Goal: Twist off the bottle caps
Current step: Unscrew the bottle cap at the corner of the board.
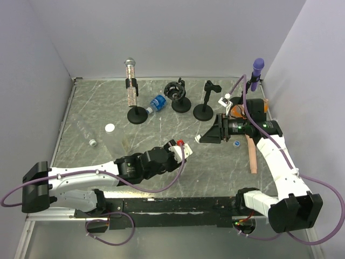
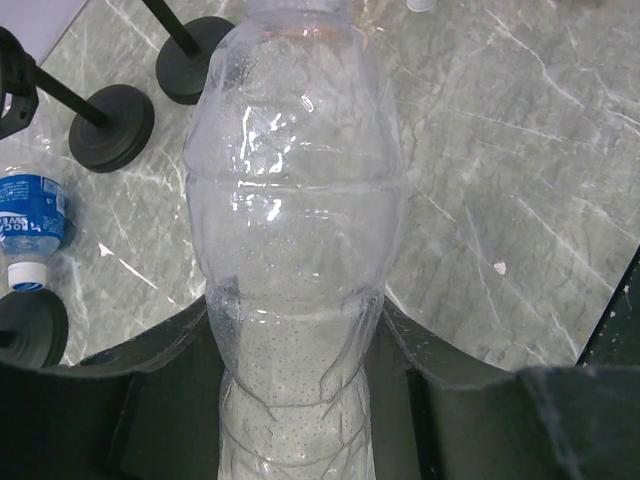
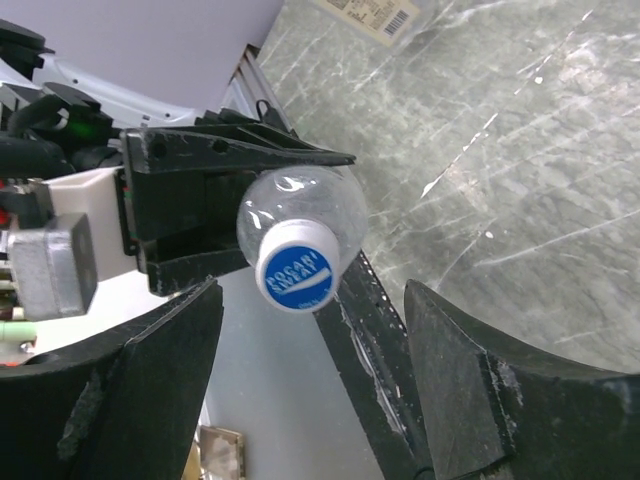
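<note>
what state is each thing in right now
clear bottle, held in the left tool, capped
blue cap, screwed on the clear bottle, not gripped
right tool, open, fingers either side of the blue cap
blue-labelled bottle, lying down, capped
white cap, off, lying loose

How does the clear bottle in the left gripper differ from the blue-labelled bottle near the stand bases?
The clear bottle carries no label; the blue-labelled bottle wears a blue wrap. The clear bottle is clamped in the left gripper; the blue-labelled bottle lies loose on the table. Both are transparent plastic and capped: the clear bottle's cap, the blue-labelled bottle's cap.
</note>
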### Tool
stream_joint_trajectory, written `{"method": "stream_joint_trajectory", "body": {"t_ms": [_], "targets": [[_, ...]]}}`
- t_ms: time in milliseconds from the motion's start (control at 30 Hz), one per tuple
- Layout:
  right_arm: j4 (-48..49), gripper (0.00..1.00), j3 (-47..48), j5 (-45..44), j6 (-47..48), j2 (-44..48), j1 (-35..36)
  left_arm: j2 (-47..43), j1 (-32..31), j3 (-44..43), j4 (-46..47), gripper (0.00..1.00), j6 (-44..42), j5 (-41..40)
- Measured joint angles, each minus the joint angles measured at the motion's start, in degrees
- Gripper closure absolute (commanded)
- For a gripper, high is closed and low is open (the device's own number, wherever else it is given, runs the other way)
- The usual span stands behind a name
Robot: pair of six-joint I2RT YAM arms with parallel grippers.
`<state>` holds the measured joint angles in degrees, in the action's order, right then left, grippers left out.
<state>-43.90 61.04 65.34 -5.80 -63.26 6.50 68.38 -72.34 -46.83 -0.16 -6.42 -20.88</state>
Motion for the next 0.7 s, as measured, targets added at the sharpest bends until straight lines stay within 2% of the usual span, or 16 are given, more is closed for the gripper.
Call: {"method": "stream_joint_trajectory", "body": {"t_ms": [167,233,333,433,567,700], "targets": [[0.7,0.29,0.0,0.9,-0.8,-0.7,0.2,0.7,-0.1,0.0,0.1,0.80,0.0,0.0],[0.9,0.36,0.0,1.0,-0.9,-1.3,0.4,0.8,-0.1,0.0,0.2,0.80,0.0,0.0],[1.0,0.41,0.0,1.0,-1.1,-2.2,1.0,0.8,-0.1,0.0,0.3,0.80,0.0,0.0],[1.0,0.55,0.0,1.0,-1.0,-2.6,1.6,0.8,-0.1,0.0,0.4,0.80,0.0,0.0],[1.1,0.81,0.0,1.5,-0.5,-2.6,2.2,1.0,-0.1,0.0,0.3,0.80,0.0,0.1],[-0.8,0.87,0.8,1.9,3.3,-3.0,2.5,0.8,-0.1,0.0,-0.1,0.79,0.1,0.9]]}}
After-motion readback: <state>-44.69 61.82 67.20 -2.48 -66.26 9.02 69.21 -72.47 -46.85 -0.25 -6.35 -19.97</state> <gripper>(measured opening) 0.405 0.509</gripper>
